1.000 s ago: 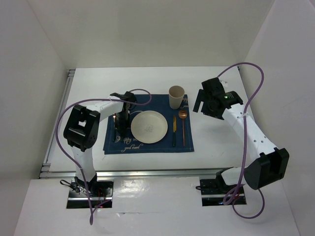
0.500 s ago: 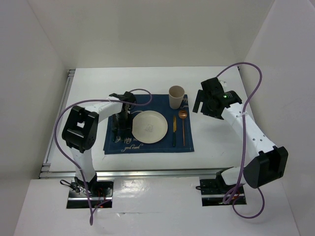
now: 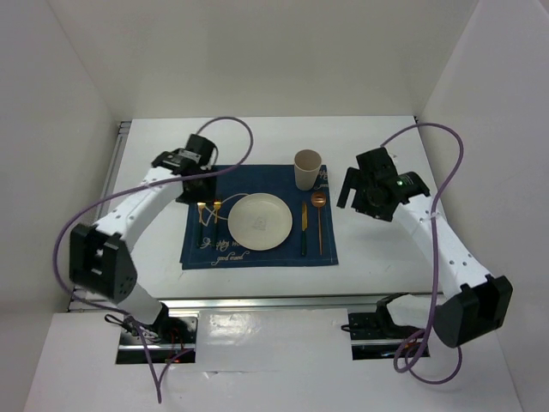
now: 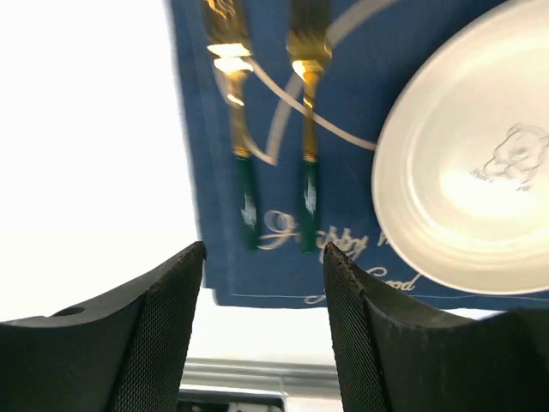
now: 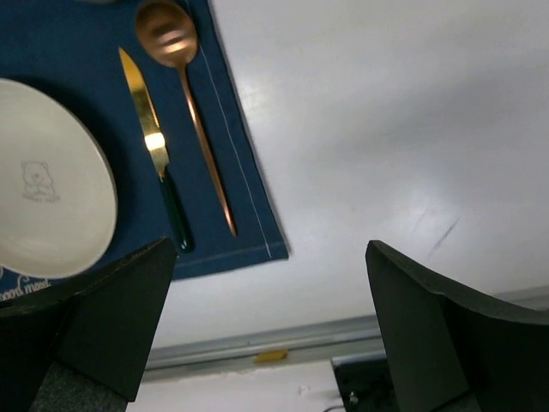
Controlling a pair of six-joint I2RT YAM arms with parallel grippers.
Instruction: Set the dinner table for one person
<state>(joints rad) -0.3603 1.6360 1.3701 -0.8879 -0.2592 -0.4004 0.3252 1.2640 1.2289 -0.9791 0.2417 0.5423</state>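
On the white dinner table (image 3: 154, 146) lies a navy placemat (image 3: 274, 257). It carries a white plate (image 3: 259, 221), two gold forks with green handles (image 3: 209, 216) on the plate's left, and a knife (image 3: 304, 227) and copper spoon (image 3: 319, 219) on its right. A beige cup (image 3: 308, 169) stands at the mat's far edge. My left gripper (image 3: 190, 182) hovers open above the mat's far left corner, holding nothing. In the left wrist view the left gripper (image 4: 264, 253) is above the forks (image 4: 307, 129). My right gripper (image 3: 350, 190) hangs open and holding nothing, right of the spoon (image 5: 193, 112).
Aluminium rails run along the table's left edge (image 3: 111, 197) and near edge (image 3: 257, 300). White walls enclose the back and both sides. Purple cables loop over both arms. Bare tabletop (image 5: 386, 129) lies right of the placemat (image 5: 249, 215).
My left gripper opened, left a fork on the mat beside the other one, and drew up and back to the far left. The right arm shifted slightly nearer.
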